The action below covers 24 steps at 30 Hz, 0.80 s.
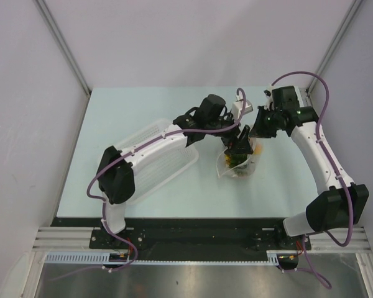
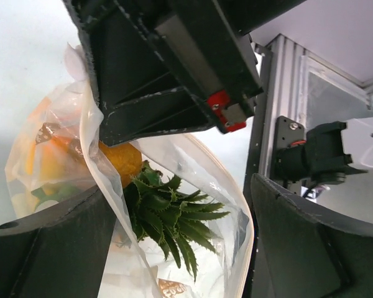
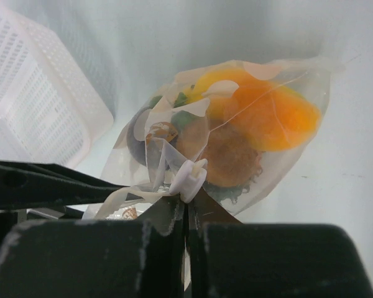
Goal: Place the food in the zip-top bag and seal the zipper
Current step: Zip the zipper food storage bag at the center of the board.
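Overhead, pale-blue table (image 1: 143, 112) between white walls (image 1: 25, 93); left fingers (image 2: 43, 248) spread, right fingers (image 3: 99, 261) pinch the zip-top bag (image 3: 255, 130).

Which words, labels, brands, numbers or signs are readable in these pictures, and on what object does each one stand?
No text can be read in any view.
Bag: small brown marks are printed on the plastic, too blurred to read.
Basket: no writing shows on it.
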Tool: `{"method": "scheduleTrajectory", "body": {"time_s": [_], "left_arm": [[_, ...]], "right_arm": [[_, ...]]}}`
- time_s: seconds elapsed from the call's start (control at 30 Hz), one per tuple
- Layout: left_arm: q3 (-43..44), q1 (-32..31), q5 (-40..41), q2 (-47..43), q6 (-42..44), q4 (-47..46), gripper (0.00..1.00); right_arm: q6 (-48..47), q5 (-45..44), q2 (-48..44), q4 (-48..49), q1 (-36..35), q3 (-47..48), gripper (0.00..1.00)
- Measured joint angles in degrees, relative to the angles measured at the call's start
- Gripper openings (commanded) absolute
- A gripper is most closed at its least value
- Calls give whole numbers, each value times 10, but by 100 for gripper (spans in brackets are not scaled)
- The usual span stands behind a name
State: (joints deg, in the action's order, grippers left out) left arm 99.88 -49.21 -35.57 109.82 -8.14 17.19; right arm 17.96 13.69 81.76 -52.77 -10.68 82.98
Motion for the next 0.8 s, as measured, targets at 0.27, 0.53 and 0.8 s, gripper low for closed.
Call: {"method": "scheduleTrajectory", "body": {"time_s": [0.27, 0.53, 0.8], "left_arm": [[4, -24, 83, 19, 1, 0, 82], [22, -51, 181, 35, 8, 4, 76], [31, -53, 241, 50, 17, 13, 34]], "right_arm": [[36, -32, 24, 6, -2, 1, 0], [52, -42, 34, 11, 3, 8, 0], [69, -23, 40, 12, 21, 10, 0]]}}
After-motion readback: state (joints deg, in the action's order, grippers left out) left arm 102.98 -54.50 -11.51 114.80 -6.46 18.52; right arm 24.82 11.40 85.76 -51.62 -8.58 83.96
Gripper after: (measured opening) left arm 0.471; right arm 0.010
